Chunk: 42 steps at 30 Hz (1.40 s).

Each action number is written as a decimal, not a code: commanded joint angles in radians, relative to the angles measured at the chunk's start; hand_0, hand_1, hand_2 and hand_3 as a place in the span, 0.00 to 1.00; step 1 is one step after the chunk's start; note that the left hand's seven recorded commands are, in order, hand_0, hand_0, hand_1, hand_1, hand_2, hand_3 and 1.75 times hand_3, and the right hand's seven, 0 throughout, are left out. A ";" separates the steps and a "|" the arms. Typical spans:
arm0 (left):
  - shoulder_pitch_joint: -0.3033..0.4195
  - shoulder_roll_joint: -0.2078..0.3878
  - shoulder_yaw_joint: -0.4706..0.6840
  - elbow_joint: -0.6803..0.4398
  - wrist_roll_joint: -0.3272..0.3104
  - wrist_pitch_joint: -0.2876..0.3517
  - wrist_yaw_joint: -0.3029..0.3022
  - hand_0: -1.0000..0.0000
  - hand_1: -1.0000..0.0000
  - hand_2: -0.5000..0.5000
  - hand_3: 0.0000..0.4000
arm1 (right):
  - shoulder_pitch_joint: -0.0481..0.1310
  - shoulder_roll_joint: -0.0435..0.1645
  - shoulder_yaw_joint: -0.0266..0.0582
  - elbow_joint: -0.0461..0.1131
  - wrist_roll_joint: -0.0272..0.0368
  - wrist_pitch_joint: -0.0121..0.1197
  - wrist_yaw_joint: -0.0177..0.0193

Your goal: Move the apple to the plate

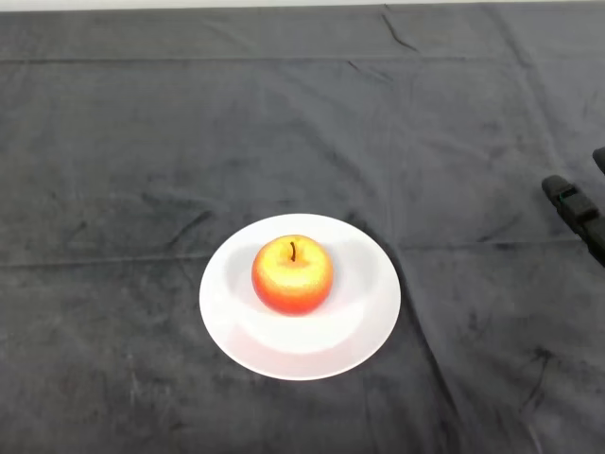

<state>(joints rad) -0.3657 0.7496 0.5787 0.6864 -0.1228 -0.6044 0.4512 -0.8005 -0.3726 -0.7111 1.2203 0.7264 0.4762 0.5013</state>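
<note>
- The red and yellow apple (292, 275) sits upright on the white plate (364, 317), stem up, a little toward the plate's far side.
- The plate rests on the dark cloth (142, 142) over the surface, near the near edge.

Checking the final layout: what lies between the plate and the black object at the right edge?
Only bare dark cloth separates the plate from the black object, as the head view shows.
</note>
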 commanded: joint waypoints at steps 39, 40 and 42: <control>-0.059 0.047 0.023 0.102 0.034 -0.054 -0.002 1.00 1.00 0.50 0.00 | -0.040 -0.030 -0.0230 -0.003 0.0087 -0.001 0.0046; -0.059 0.046 0.023 0.101 0.034 -0.054 -0.003 1.00 1.00 0.50 0.00 | -0.040 -0.030 -0.0230 -0.003 0.0086 -0.001 0.0046; -0.058 0.046 0.023 0.101 0.034 -0.054 -0.005 1.00 1.00 0.50 0.00 | -0.040 -0.030 -0.0230 -0.003 0.0086 -0.001 0.0047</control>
<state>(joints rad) -0.3825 0.7495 0.5975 0.7538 -0.1084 -0.6447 0.4567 -0.8005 -0.3726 -0.7111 1.2204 0.7264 0.4762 0.5013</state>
